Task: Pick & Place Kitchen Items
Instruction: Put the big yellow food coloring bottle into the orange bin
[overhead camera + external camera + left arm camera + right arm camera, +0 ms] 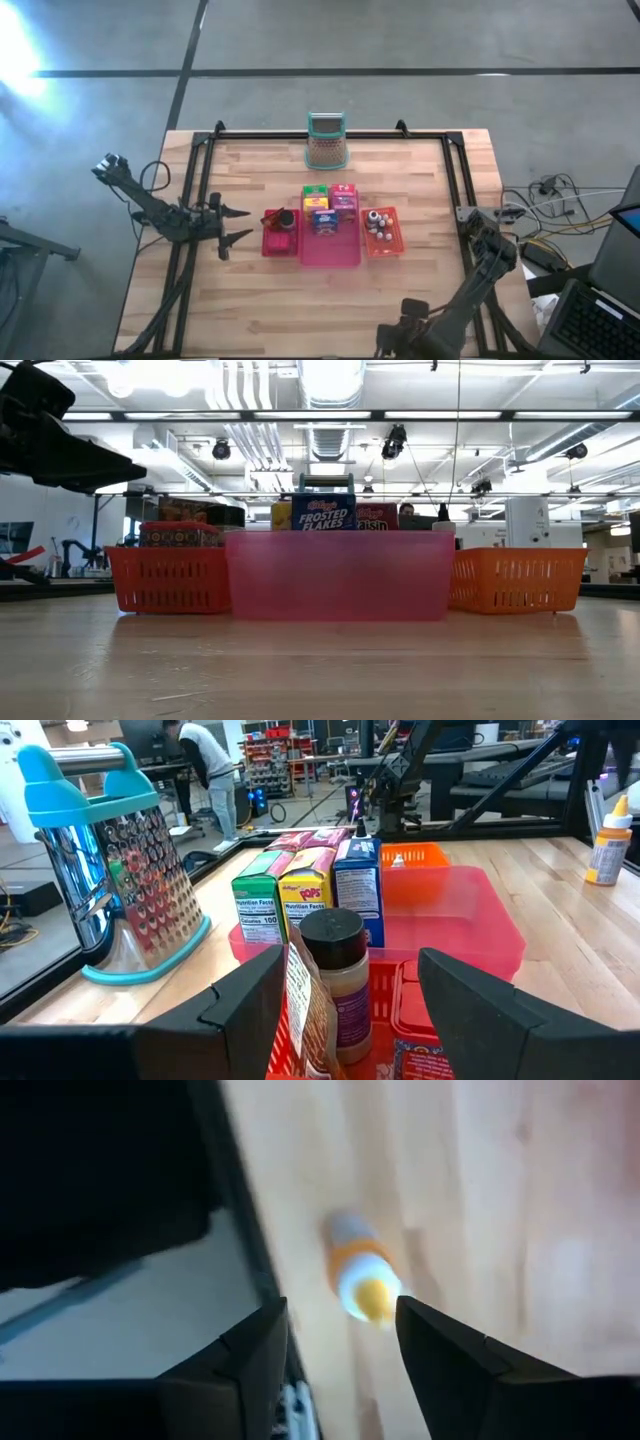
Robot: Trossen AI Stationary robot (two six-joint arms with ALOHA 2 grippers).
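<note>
Pincers both stand with fingers apart, gripping nothing. At the near table edge the right pincer (pixel 340 1345) hovers over a small orange-capped bottle (pixel 358 1276) standing upright on the bare table (pixel 420 200), which looks like the pickup in hand; next it would need to drop around the bottle and close. The left pincer (pixel 238 224) waits just beside the red tray (pixel 268 246), facing a dark-lidded jar (pixel 336 982). Beyond, cereal boxes (pixel 308 903) stand in the pink bin (pixel 330 255), an orange tray (pixel 385 245) to its right, a grater (pixel 326 140) farthest back.
</note>
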